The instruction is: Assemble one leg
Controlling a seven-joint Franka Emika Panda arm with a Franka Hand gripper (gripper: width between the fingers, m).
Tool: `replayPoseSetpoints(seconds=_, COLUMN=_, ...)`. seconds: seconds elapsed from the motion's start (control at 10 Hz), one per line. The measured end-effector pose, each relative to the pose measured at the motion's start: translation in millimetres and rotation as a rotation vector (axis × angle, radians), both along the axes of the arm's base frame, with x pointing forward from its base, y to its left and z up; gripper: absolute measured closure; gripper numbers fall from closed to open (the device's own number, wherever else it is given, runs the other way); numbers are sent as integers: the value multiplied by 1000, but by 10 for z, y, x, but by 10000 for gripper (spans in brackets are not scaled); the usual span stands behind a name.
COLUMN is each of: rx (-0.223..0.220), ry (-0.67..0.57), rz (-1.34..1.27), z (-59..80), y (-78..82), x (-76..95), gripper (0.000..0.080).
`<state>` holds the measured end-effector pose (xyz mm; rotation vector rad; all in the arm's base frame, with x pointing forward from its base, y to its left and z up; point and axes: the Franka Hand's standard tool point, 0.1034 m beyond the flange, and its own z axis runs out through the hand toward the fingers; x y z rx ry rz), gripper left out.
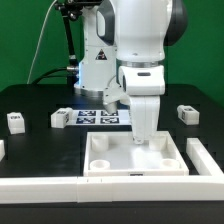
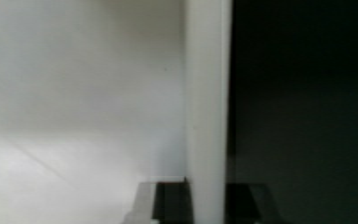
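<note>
While the gripper (image 1: 146, 138) hangs low over the tray-like piece (image 1: 120, 168), its jaws are nearly closed.
A loose leg (image 1: 60, 118) looks like light, rigid, slippery plastic; pinch its flat opposite sides.

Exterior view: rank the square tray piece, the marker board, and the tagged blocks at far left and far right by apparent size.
1. tray piece, nearest the camera
2. marker board
3. left block and right block: they look alike, so they are not ranked against each other
</note>
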<state>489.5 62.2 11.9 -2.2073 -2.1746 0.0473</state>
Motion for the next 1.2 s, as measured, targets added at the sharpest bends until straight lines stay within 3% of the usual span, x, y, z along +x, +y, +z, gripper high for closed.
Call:
replayPoseSetpoints(seconds=0.4, rx=18, ry=-10, rz=8, z=-22, y=191, x=106, gripper=737)
replayPoseSetpoints(seconds=0.9, rx=19, ry=-10, rz=-13, z=-25, y=204, x=113, gripper=737)
replayPoseSetpoints(seconds=1.1, rx=18, ry=-10, rz=-14, z=-27, y=200, x=113, gripper=374)
replayPoseSetpoints(seconds=1.2, rx=18, ry=-10, rz=-14, z=-27, y=199, x=113, gripper=233)
